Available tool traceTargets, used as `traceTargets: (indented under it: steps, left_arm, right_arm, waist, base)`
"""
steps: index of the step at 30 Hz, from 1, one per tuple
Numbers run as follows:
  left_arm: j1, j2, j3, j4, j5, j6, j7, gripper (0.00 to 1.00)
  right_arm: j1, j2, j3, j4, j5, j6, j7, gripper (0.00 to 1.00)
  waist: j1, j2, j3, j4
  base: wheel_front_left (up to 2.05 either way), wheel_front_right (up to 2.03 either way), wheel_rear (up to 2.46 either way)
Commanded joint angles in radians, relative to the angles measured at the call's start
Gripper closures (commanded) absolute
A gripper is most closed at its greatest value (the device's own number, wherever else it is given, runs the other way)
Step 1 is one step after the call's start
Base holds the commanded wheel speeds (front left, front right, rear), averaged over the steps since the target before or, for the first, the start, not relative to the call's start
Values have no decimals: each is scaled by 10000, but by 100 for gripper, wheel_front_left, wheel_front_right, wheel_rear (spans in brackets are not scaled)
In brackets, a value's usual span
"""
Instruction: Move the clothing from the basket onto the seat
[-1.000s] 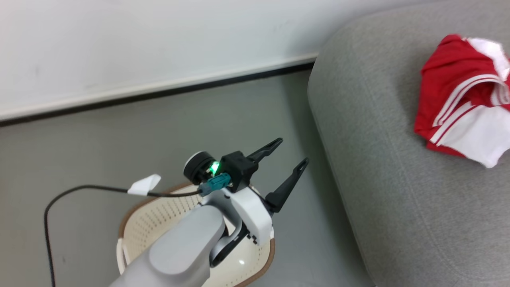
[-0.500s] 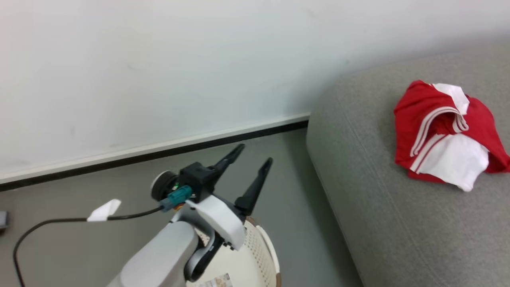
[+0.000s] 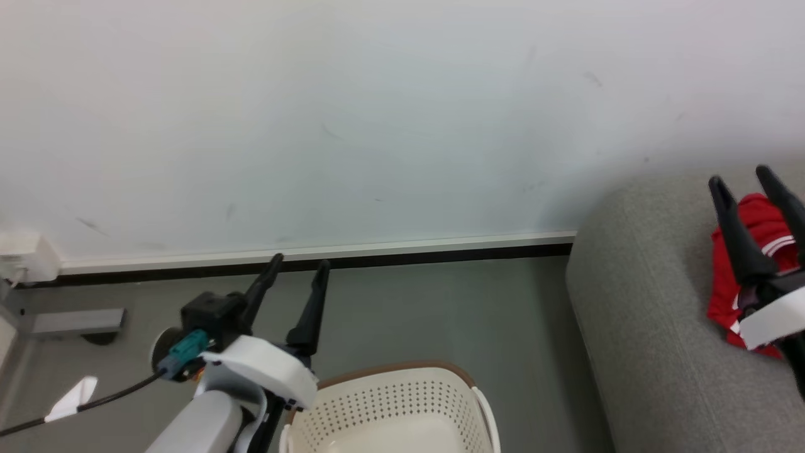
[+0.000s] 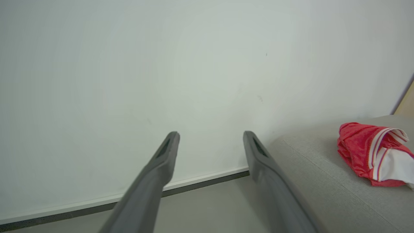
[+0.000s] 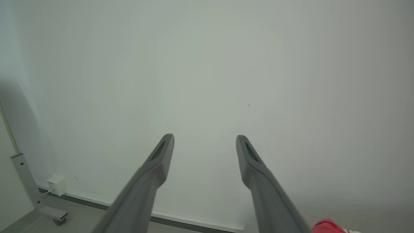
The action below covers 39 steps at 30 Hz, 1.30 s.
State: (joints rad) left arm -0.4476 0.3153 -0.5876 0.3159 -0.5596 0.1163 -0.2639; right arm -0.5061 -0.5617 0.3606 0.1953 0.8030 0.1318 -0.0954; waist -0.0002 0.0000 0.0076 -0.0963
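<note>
the soft red and white clothing (image 3: 723, 302) lies in a heap on the big light-grey fabric seat (image 3: 654, 352). the cream plastic basket (image 3: 390, 402) looks empty where it shows, so the job seems done. the left end effector (image 3: 299, 263) and the right end effector (image 3: 741, 177) are spread wide, holding nothing.

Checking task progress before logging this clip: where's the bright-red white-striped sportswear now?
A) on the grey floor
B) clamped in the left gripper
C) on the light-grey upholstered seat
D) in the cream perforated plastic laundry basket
C: the bright-red white-striped sportswear lies bunched on the light-grey upholstered seat; the left gripper and right gripper are both open, holding nothing.
</note>
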Motion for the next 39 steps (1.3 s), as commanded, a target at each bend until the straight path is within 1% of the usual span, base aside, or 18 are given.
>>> traceTargets:
  steps: [1,6,9,10,11,15,18,20,24,30,34,39]
  left_arm:
    - [437,94,311,-131,-116,131,-4,0]
    - [1567,155,1596,-545,-99,421,-4,0]
    - [2234,69,2262,-674,85,560,-6,0]
    - [2423,36,2497,-728,177,577,-4,0]
    - [2604,9,2667,-787,311,577,-4,0]
    - [3219,-377,3667,-1136,628,476,-4,0]
    - [3687,-743,4244,-1219,987,346,-5,0]
    - [3916,-874,4544,-1198,1267,244,-5,0]
    - [4323,-1094,4800,-1009,2011,-29,-5,0]
    - [4614,-1550,5357,-912,2837,-313,-5,0]
    - [4603,-1817,5639,-881,3147,-536,-5,0]
    - [4478,-2004,5978,-845,3472,-779,-5,0]
  right_arm:
    - [569,241,-243,147,-261,-23,-188,0]
    - [1856,1229,-915,329,-1157,-23,-962,0]
    - [2588,1879,-1242,332,-1398,-23,-1347,0]
    - [2790,1933,-1205,267,-1639,-22,-1446,0]
    - [3013,1935,-1289,308,-1973,-25,-1548,0]
    - [3761,2662,-1756,356,-2496,-25,-1700,0]
    - [4093,3074,-2289,256,-2897,-25,-1699,0]
    - [4304,3378,-2450,107,-3119,-25,-1702,0]
    - [4488,3562,-2470,23,-3578,-25,-1699,0]
    - [4464,3635,-2247,77,-3826,-25,-1699,0]
    - [4350,3610,-2185,159,-3923,-25,-1701,0]
    - [4248,3586,-2205,228,-3942,-25,-1700,0]
  waist:
    - [2,0,-274,541]
    - [2,0,-403,1045]
    - [2,0,-477,1281]
    - [2,0,-492,1338]
    - [2,0,-506,1378]
    - [2,0,-513,1480]
    - [2,0,-507,1438]
    - [2,0,-495,1351]
    - [2,0,-461,1139]
    - [2,0,-428,956]
    - [2,0,-414,923]
    - [2,0,-401,884]
  base:
    - [0,0,0]
    - [0,0,0]
    - [0,0,0]
    - [0,0,0]
    - [0,0,0]
    - [0,0,0]
    - [0,0,0]
    - [0,0,0]
    - [0,0,0]
    - [0,0,0]
    - [0,0,0]
    - [0,0,0]
